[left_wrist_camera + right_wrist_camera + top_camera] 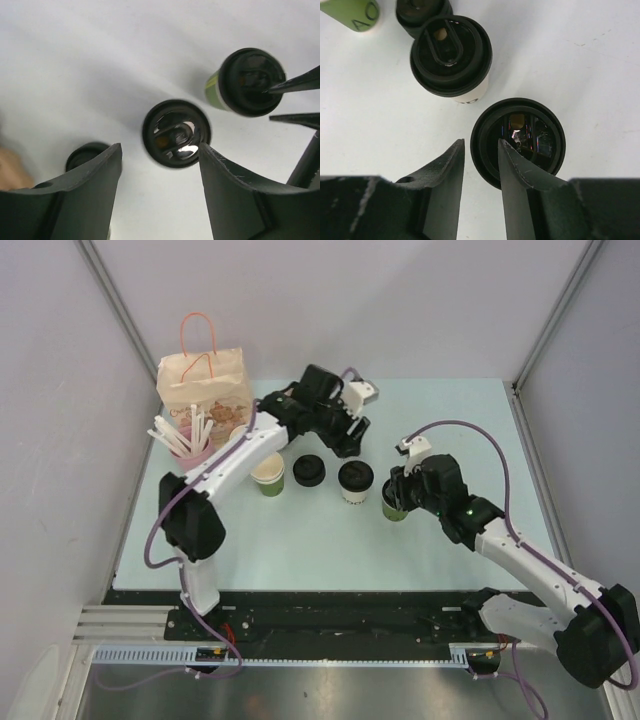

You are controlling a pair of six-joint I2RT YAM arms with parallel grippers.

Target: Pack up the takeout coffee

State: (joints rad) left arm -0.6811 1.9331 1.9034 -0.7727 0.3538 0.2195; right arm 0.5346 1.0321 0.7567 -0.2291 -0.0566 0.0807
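The white-sided takeout coffee cup stands with its black lid on at mid-table. The green-sided one, also lidded, stands just to its right. My left gripper hovers above and behind the white cup, jaws wide open and empty. My right gripper hangs over the green cup's lid with a narrow gap; one finger crosses the lid's rim and the other is off to the side. Neither holds anything.
A brown paper bag with handles stands at the back left, with a pink cup of straws in front of it. An unlidded green cup and another black lid sit left of the white cup.
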